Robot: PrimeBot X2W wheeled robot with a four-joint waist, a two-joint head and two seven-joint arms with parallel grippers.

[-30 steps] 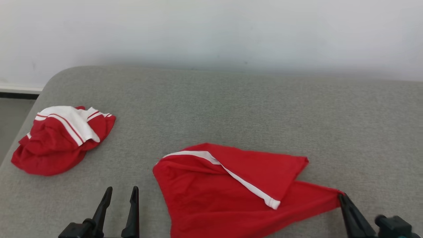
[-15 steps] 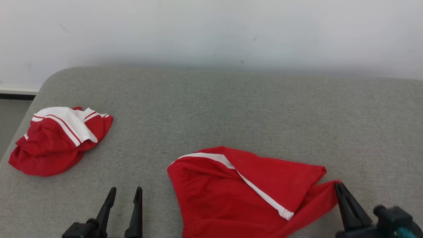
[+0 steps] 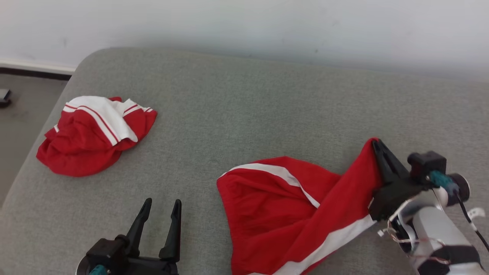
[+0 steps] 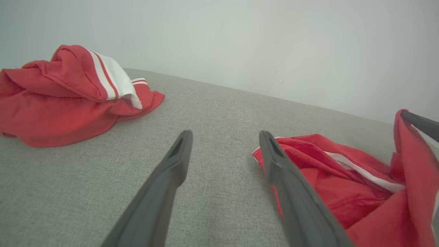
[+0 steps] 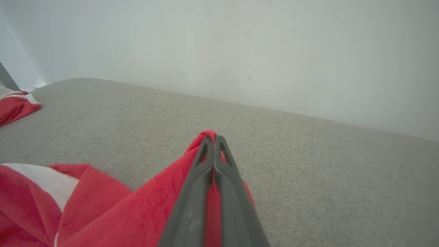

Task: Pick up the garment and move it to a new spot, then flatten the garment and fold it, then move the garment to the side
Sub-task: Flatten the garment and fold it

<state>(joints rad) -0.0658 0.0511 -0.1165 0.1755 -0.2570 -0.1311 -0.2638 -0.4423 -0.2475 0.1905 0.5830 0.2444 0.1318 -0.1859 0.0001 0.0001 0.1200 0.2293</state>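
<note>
The garment [image 3: 290,206] is red with white stripes and lies crumpled on the grey cushion at lower centre right. My right gripper [image 3: 376,144] is shut on one corner of it and holds that corner raised above the surface; the cloth drapes down to the left from there. In the right wrist view the closed fingers [image 5: 213,140] pinch the red cloth [image 5: 137,212]. My left gripper [image 3: 161,204] stands open at the lower left, just left of the garment, with nothing between its fingers. In the left wrist view the garment [image 4: 343,185] lies beside the right finger.
A second red and white garment [image 3: 93,135] lies bunched near the cushion's left edge [image 3: 46,126], also visible in the left wrist view as a red heap [image 4: 68,92]. A white wall [image 3: 244,26] runs behind the grey cushion [image 3: 248,110]. Floor shows at far left.
My right gripper has lifted the garment's corner up and away from the surface, pulling the cloth into a raised fold. The head camera has shifted, moving the whole picture. The left gripper stays open.
</note>
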